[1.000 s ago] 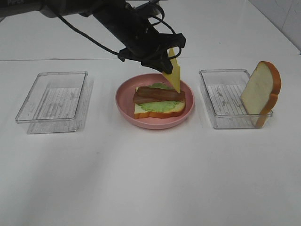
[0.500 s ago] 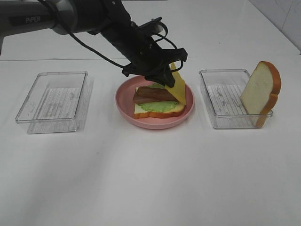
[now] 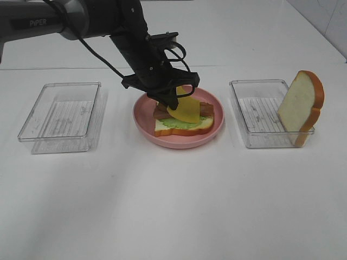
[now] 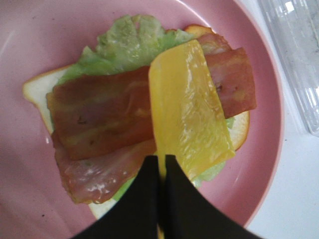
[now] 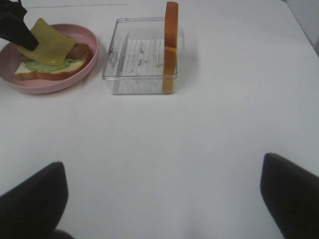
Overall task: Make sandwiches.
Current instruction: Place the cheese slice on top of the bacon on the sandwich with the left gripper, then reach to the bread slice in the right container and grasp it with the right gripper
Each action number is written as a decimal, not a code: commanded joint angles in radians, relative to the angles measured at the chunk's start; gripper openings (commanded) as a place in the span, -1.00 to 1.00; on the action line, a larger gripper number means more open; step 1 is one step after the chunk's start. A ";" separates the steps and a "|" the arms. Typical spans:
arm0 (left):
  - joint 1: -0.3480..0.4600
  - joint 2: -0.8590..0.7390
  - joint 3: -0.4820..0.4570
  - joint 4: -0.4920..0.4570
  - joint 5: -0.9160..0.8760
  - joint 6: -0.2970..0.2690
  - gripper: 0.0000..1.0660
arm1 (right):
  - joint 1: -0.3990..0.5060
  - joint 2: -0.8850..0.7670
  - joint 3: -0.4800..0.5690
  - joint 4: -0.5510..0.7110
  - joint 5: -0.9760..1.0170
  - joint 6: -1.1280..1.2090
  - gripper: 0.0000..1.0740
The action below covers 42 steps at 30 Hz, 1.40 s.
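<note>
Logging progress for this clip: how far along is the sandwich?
Done: bottom bread slice, lettuce and bacon are stacked on the pink plate. In hand: the left gripper is shut on the cheese slice, laying it over the bacon. Left: release it, then add the top bread slice leaning in the right tray.

High camera looked down across the whole table (image 3: 173, 206) from its near side. Left wrist camera sat close above the pink plate (image 4: 30, 30), facing down. Right wrist camera looked from farther back, sharing that plate (image 5: 45, 84).
</note>
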 commanded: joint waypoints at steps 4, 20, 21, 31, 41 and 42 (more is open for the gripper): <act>-0.002 -0.002 -0.001 0.014 -0.005 -0.009 -1.00 | -0.001 -0.030 0.003 -0.005 -0.009 -0.006 0.83; -0.002 -0.123 -0.002 0.181 0.067 -0.019 0.91 | -0.001 -0.030 0.003 -0.005 -0.009 -0.006 0.83; 0.001 -0.151 -0.002 0.181 0.095 -0.019 0.91 | -0.001 -0.030 0.003 -0.005 -0.009 -0.006 0.83; 0.153 -0.235 -0.002 0.292 0.311 -0.019 0.89 | -0.001 -0.028 0.003 -0.005 -0.009 -0.006 0.83; 0.472 -0.286 0.000 0.289 0.409 0.042 0.89 | -0.001 -0.028 0.003 -0.005 -0.009 -0.006 0.83; 0.472 -0.286 0.000 0.289 0.409 0.042 0.89 | -0.001 -0.028 0.003 -0.005 -0.009 -0.006 0.83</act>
